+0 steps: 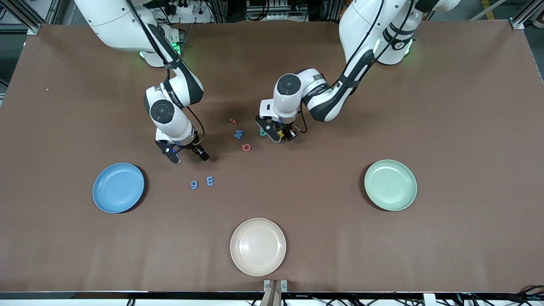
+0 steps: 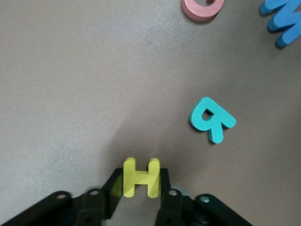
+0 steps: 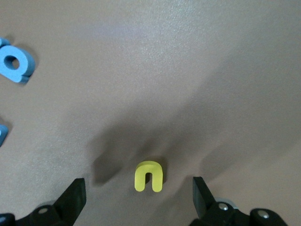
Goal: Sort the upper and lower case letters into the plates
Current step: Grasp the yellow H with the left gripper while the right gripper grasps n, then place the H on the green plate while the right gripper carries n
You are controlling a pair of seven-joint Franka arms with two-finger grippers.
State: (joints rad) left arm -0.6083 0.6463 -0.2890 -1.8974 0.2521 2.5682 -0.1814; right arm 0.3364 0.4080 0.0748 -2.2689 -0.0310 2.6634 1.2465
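Your left gripper is down at the table among the middle cluster of letters, fingers pinched against the two uprights of the yellow H; it looks gripped, though not yet lifted. The teal R lies just beside it, the red letter and blue M near, toward the right arm's end. Your right gripper hovers low with fingers spread wide, straddling the small yellow n, not touching it. Blue g and blue E lie nearer the front camera, by the sky blue plate; the mint green plate sits toward the left arm's end. Both plates are empty. Judgement: pieces look light, chunky, foam-like, slightly compressible; take them across flat parallel sides, low, since thin stems could twist out.
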